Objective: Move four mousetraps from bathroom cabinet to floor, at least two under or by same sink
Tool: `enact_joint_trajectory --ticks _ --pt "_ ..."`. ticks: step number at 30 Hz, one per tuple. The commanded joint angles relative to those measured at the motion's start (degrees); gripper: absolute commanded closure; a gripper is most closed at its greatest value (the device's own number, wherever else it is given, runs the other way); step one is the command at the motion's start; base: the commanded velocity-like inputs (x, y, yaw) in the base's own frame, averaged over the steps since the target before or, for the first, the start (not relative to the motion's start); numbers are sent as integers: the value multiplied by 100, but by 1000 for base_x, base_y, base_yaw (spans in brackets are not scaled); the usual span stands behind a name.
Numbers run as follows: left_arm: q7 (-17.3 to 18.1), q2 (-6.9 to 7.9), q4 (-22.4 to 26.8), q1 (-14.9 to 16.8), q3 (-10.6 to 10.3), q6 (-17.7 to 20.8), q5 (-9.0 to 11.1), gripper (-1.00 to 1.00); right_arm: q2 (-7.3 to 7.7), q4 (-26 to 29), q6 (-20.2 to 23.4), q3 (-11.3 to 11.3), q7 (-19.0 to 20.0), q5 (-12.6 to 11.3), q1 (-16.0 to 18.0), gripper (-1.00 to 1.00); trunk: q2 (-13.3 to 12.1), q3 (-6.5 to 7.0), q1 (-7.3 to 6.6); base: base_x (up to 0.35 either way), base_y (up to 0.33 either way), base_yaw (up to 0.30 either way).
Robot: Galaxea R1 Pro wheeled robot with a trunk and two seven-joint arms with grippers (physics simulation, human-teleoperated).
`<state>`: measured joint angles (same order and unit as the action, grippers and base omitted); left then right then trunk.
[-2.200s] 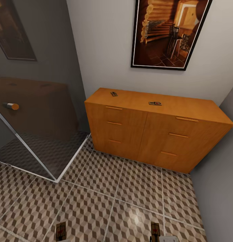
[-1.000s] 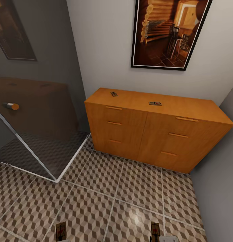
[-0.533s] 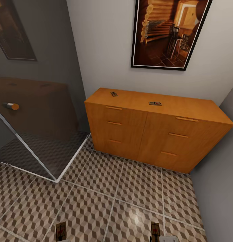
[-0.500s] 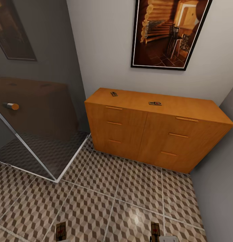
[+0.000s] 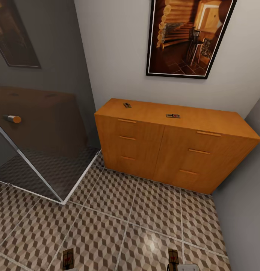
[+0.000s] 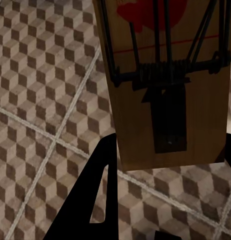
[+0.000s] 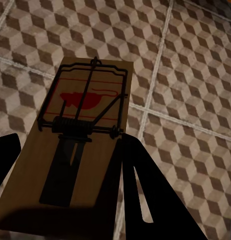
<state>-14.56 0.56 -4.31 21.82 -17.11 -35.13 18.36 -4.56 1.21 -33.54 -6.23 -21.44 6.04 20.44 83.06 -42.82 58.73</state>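
We see two traps on the cabinet (image 5: 175, 146) top — one (image 5: 127, 105) near its left end, one (image 5: 173, 115) mid | left pincer (image 6: 160, 200) clamped on a trap (image 6: 168, 80) above the floor (image 5: 126, 222) | right pincer (image 7: 65, 175) clamped on a trap (image 7: 78, 150) | drawers all closed — contents hidden

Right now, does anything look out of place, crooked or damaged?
Nothing looks damaged or spilled. Two mousetraps lie flat on the cabinet top, apart from each other. The left gripper and right gripper each hold a trap above the tiled floor.
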Motion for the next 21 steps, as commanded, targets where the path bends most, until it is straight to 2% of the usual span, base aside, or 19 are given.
enact_joint_trajectory --ticks 1,21 --pt "-46 -3 -18 7 -47 -20 0 100 -1 -7 -3 -19 -27 38 4 100 2 -4 0 0 0 0" --pt "-46 -3 -18 9 -47 -21 -1 100 -1 -7 -3 -19 -27 38 4 100 2 -4 0 0 0 0"
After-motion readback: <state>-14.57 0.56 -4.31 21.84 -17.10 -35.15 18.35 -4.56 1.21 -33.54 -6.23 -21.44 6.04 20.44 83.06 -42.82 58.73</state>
